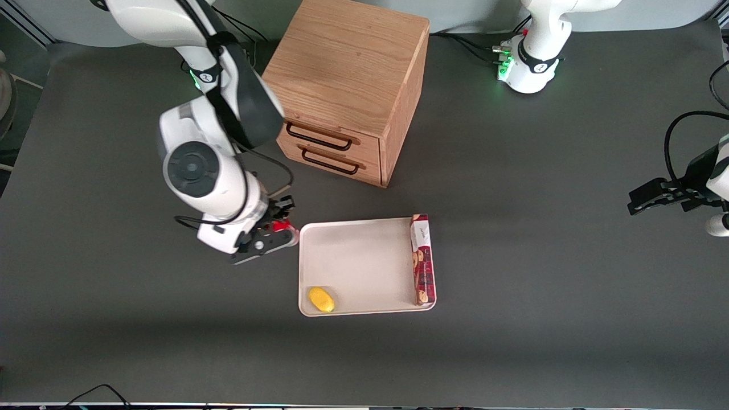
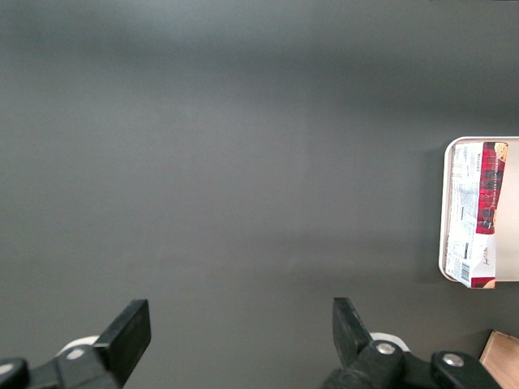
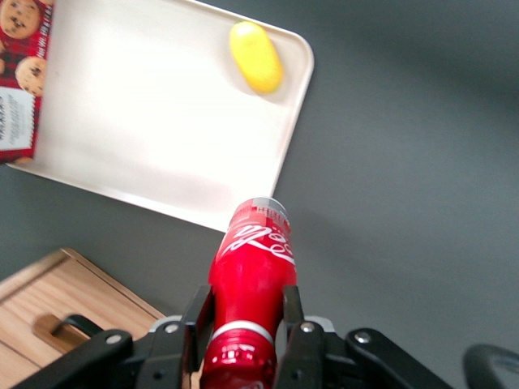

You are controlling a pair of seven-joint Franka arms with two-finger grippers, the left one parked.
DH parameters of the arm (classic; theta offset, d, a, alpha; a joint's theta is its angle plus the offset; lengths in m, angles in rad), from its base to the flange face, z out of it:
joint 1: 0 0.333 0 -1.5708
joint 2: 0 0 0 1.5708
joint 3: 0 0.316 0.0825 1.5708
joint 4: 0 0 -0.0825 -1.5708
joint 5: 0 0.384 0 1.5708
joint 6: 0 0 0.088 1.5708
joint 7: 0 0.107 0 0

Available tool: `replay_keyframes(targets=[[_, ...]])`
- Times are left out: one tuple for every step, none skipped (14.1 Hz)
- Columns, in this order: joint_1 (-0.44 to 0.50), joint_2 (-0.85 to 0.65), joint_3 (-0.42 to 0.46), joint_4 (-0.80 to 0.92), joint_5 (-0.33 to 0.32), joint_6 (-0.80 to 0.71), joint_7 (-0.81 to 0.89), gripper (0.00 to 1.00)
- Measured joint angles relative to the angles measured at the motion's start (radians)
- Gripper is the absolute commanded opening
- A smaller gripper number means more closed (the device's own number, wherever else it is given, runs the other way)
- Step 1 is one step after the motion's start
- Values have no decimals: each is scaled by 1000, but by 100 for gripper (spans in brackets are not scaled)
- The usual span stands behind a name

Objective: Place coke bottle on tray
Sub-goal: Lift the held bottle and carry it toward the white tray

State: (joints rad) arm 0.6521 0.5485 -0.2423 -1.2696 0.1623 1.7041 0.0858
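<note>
My right gripper (image 3: 246, 312) is shut on the coke bottle (image 3: 253, 267), a small red bottle with white lettering, held by its neck between both fingers. In the front view the gripper (image 1: 277, 226) holds the bottle (image 1: 282, 227) just beside the corner of the tray (image 1: 364, 245) that is nearest the drawer cabinet, at the working arm's end. The off-white tray (image 3: 162, 154) lies flat, its rim just under the bottle's base in the wrist view. The bottle is above the table, not resting on it.
A yellow lemon (image 1: 321, 299) lies in the tray's near corner (image 3: 255, 57). A long red cookie box (image 1: 422, 259) lies along the tray's edge toward the parked arm (image 2: 478, 212). A wooden drawer cabinet (image 1: 347, 85) stands farther from the camera than the tray.
</note>
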Motion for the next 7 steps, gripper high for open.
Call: replay_keyframes(targets=[[11,18,-4,0,11,22,11,0],[13,39,-6,0,18,50,16,0],[13,60,-10,0,22,73,16,0],[12,81,-13,0,23,95,16,0],[10,102,-16,0,24,115,16,0],[9,121,-17,0,24,131,16,0],[10,139,-17,0,25,142,16,0]])
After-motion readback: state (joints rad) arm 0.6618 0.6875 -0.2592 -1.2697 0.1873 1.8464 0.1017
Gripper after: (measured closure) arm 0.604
